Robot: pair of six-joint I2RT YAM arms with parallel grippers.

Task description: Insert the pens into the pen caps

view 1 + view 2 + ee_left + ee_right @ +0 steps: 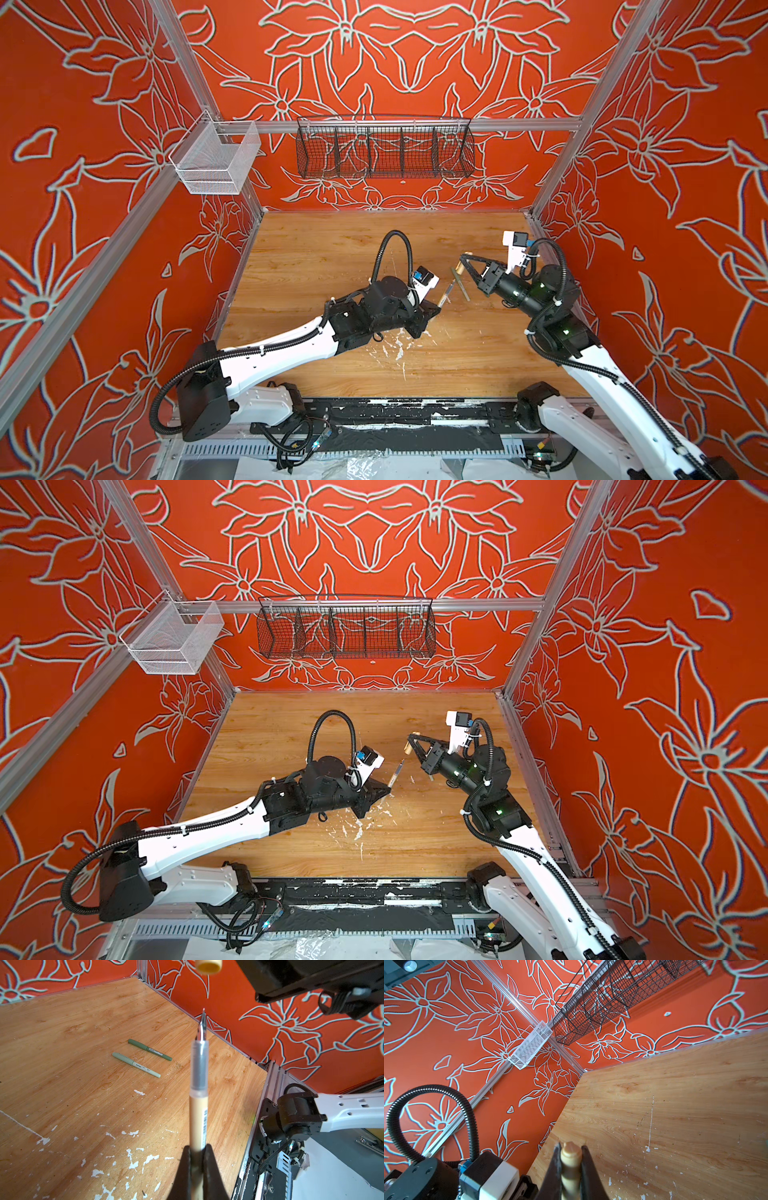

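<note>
My left gripper (197,1159) is shut on the lower barrel of the beige pen (199,1105), whose metal nib points up and away from the jaws. In both top views this pen (444,293) (397,773) slants up from the left gripper (436,309) (390,789) toward the right one. My right gripper (571,1153) is shut on the beige pen cap (571,1159). The cap (208,966) hangs a short way beyond the nib with its open mouth facing it. A dark green pen (149,1049) and a pale green pen (136,1065) lie capped on the table.
A wooden table (332,257) with white paint flecks near its front. A black wire basket (384,151) hangs on the back rail and a white mesh basket (216,160) on the left rail. Red flowered walls close in three sides. A green pen (462,287) lies on the table below the right gripper (463,259).
</note>
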